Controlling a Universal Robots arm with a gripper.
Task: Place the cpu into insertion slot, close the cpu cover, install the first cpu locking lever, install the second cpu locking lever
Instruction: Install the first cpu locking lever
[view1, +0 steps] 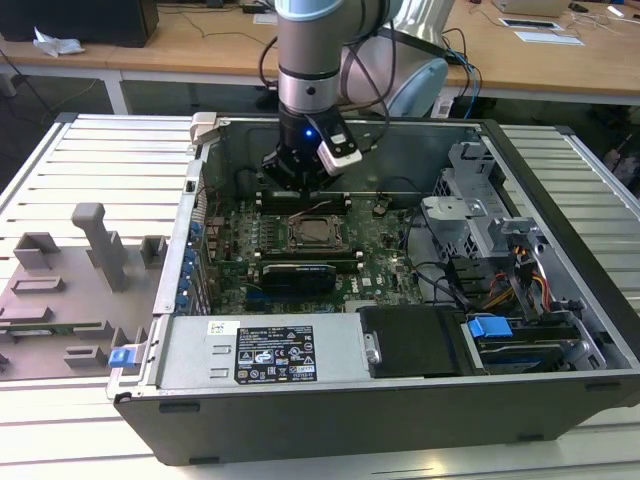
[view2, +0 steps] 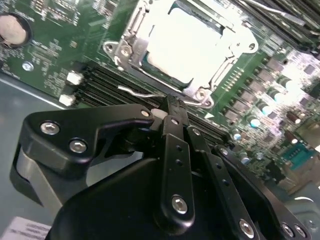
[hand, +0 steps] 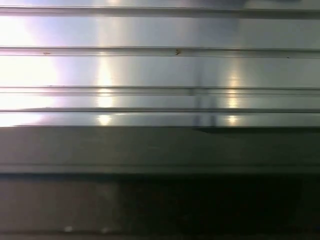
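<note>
Cpu (view2: 185, 47) sits in its socket on the green motherboard (view2: 50, 55), its pale metal top showing through the window of the cpu cover (view2: 131, 37), which lies flat over it. So two steps look done, as we judge it, and the work now is on a locking lever (view2: 142, 91), the thin bent wire at the socket's edge nearest the gripper.

Nearest to us in the second wrist view is the gripper (view2: 170, 111). Its black fingers (view2: 176, 131) are drawn close together at the tip, which sits right at that wire. We cannot tell whether they pinch the wire or only press against it (the tip hides the contact).

To do this step well, we judge the push should follow the lever's own arc and end under its catch. A slip sideways would scrape the memory slots (view2: 105, 82) that run just beside the lever. Force should stay low, since the wire is springy.

Farther out, in the exterior view, the arm (view1: 318, 60) reaches down into the open computer case (view1: 400, 400), and the gripper (view1: 300, 178) hangs just behind the socket (view1: 312, 232). The power supply (view1: 260, 350) lies along the near wall. Drive bays with loose cables (view1: 520, 290) crowd the exterior view's right, well apart from the socket. A grey fixture block (view1: 100, 245) stands outside the case on the exterior view's left.
</note>
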